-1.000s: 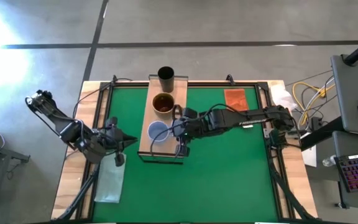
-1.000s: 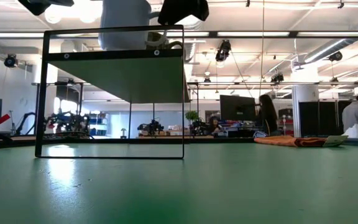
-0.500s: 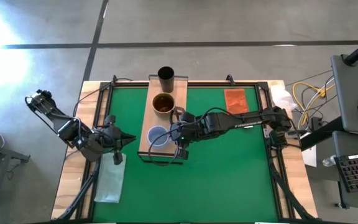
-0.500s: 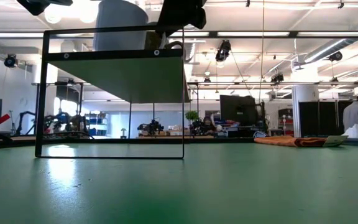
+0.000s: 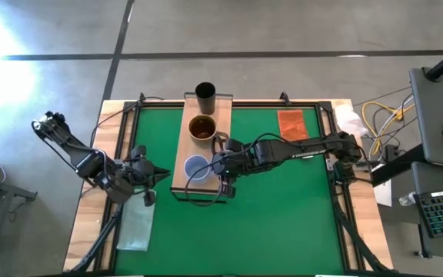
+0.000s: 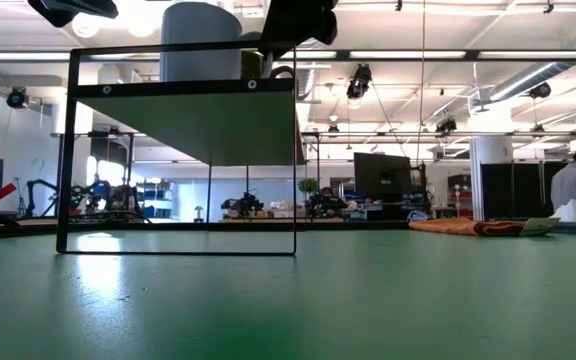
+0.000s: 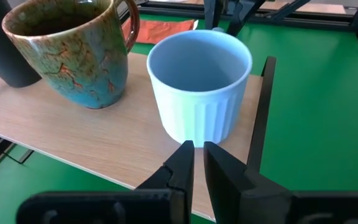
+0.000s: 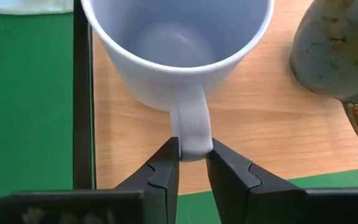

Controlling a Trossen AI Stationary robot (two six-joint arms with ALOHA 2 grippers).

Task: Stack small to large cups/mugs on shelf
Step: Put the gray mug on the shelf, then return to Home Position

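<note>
The pale blue-grey ribbed mug (image 5: 196,166) stood on the long light-wood shelf board (image 5: 181,178), just beside the brown glossy mug (image 5: 203,128), with the narrow black cup (image 5: 205,95) beyond. The right tool (image 8: 191,160) was clenched on the pale mug's handle. The left tool (image 7: 197,159) waited nearly closed near the shelf's other side, by a pale folded cloth (image 5: 136,226) on the green table (image 5: 283,223).

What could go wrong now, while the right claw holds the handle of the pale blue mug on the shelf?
The right claw pinches only the handle of the pale blue mug, so the mug might twist or slip if lifted.

The mug stands near the end of the shelf; a pull could drag it off.

The brown mug stands close beside it and might get bumped.
</note>
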